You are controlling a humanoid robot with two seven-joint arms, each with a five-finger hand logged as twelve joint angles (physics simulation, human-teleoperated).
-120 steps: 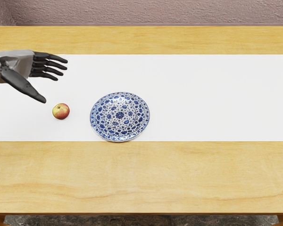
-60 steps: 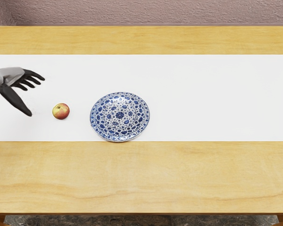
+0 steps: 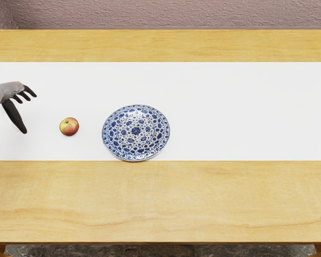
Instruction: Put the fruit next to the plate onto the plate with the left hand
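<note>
L hand [image 3: 9, 96] at far left edge, fingers [image 3: 25, 92] spread, holding nothing. Apple [image 3: 69, 126] on runner [image 3: 246, 107], just left of plate [image 3: 136, 133], not on it. Apple lies right of fingers and slightly toward cam, well apart.

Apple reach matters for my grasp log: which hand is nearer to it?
Left. The left hand, open, sits at the picture's left edge, left of the apple and slightly behind it, not touching. The right hand is not in view.
</note>
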